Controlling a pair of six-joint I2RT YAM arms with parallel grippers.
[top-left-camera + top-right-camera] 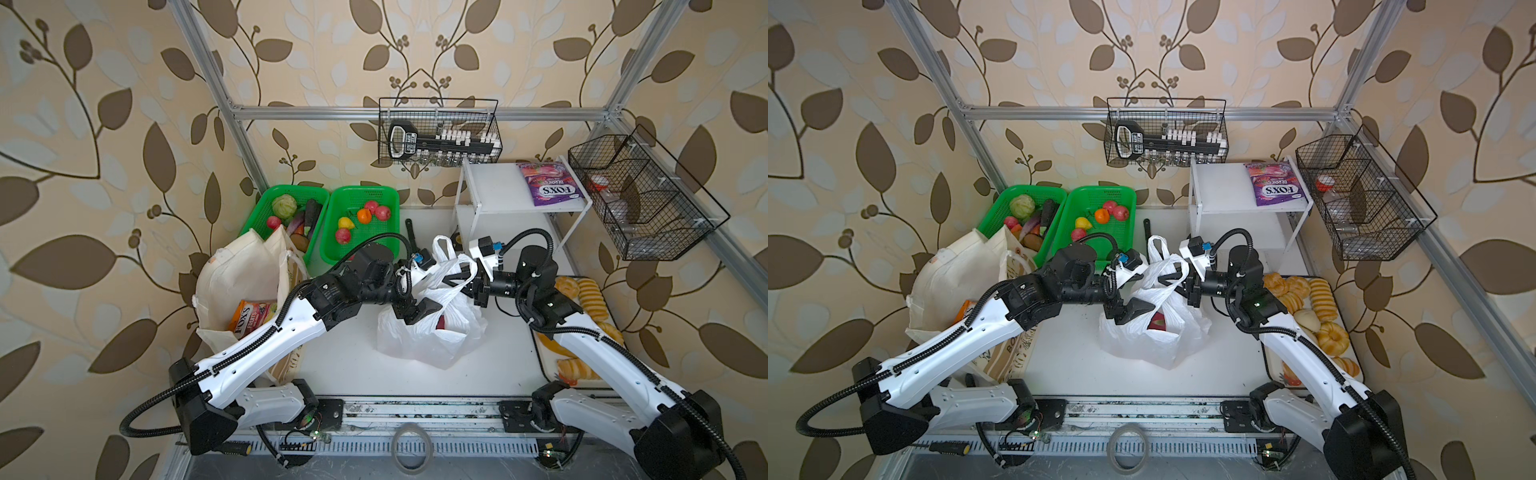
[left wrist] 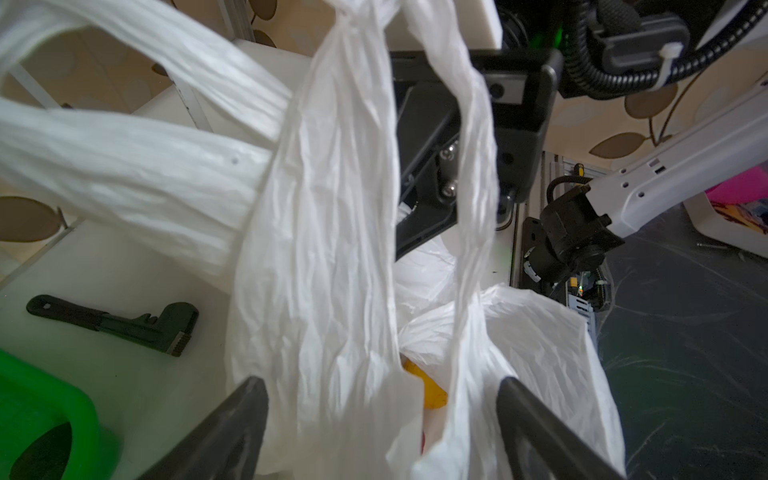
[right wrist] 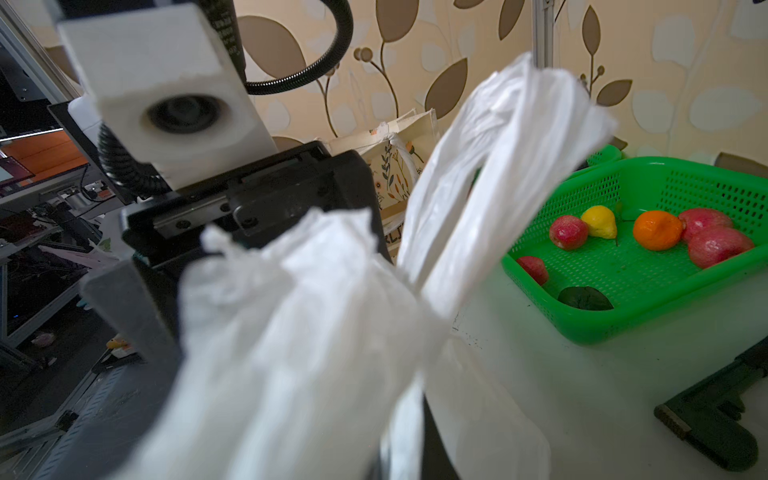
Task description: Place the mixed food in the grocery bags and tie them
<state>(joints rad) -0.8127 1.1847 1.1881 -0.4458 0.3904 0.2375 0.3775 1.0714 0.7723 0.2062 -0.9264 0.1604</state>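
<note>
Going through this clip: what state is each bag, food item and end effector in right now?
white plastic bag: untied, handles raised, food inside.
cloth tote: open, orange pouch inside.
purple packet: unbagged, on shelf.
fruit basket: holds loose fruits.
left end effector: open, straddling bag handle.
right end effector: shut on bag handle.

The crinkly white plastic bag [image 1: 432, 338] stands on the table [image 1: 340, 361], loop handles drawn up, a red fruit [image 1: 1158, 321] inside its mouth. The cream cloth tote [image 1: 237, 270] slumps at left holding the orange FOX'S pouch [image 1: 246, 319]. Loose fruits [image 1: 363, 215] lie in a green basket [image 1: 386, 193], and the purple packet [image 1: 548, 189] lies flat on a shelf [image 1: 494, 187].
</note>
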